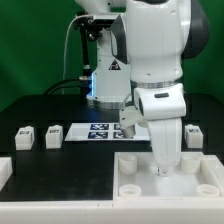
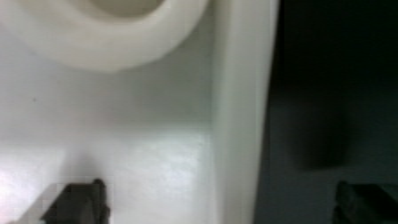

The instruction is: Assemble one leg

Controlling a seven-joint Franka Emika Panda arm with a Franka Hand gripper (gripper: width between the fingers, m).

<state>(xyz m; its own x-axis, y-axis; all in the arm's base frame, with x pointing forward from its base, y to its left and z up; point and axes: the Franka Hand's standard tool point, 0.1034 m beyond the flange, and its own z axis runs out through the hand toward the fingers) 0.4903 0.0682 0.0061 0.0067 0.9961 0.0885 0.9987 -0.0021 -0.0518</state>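
Three legs are in sight and none of them is in the base yet, so I'd say we're at the very start of the job. In the exterior view one leg (image 1: pixel 25 135) and a second leg (image 1: pixel 53 133) sit side by side on the desk (image 1: pixel 60 165) off to the exterior view's left. A third leg (image 1: pixel 193 135) sits on the exterior view's right, just behind the base (image 1: pixel 190 182). The marker board (image 1: pixel 100 130) lies between the two groups, partly behind the arm.

The end effector (image 1: pixel 162 166) is nowhere near any of them. It's down low over the base, right at its back edge. The wrist view shows the two dark fingers (image 2: pixel 71 200) spread wide with only the white base surface and its side wall between them, so it's released and carrying nothing. One round corner hole (image 2: pixel 125 20) shows just ahead of it, and it looks empty.

My guess is it's either lining up on the base wall to nudge the base into place or checking the hole. Either way, the next real move is to lift off, swing over to one of the legs (the third one looks closest), clamp it square across its sides and bring it back upright over that hole. Come in tilted and it'll probably jam on the rim
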